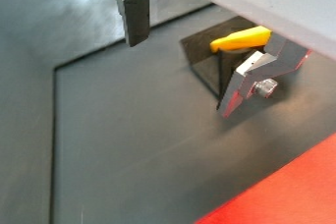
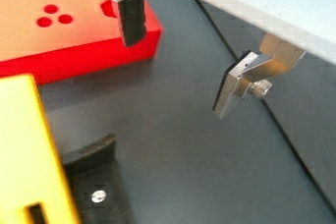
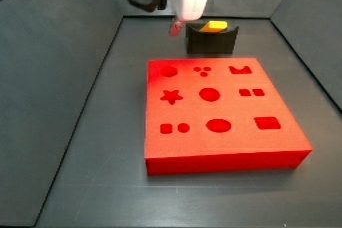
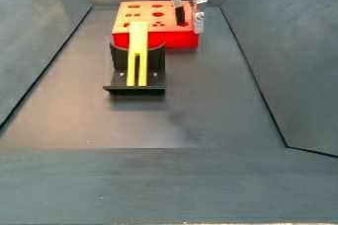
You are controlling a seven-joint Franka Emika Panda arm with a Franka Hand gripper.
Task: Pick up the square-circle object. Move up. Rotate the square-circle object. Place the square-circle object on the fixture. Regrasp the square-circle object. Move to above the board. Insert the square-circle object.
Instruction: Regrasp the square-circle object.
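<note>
Hand (image 3: 178,27) is seen at upper centre in a side view, open and empty, raised just left of the fixture (image 3: 211,41). The yellow peg (image 3: 214,26) is laid on the fixture's top, apart from the fingers (image 1: 136,20). In a side view, peg (image 4: 138,56) and fixture (image 4: 136,76) are seen left of centre. The red board (image 3: 221,115) is placed mid-frame on the dark floor (image 3: 80,152).

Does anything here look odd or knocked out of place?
Nothing stands out. The yellow square-circle object rests on the dark fixture, the red board lies flat and whole, and the gripper hangs open beside the fixture, holding nothing.
</note>
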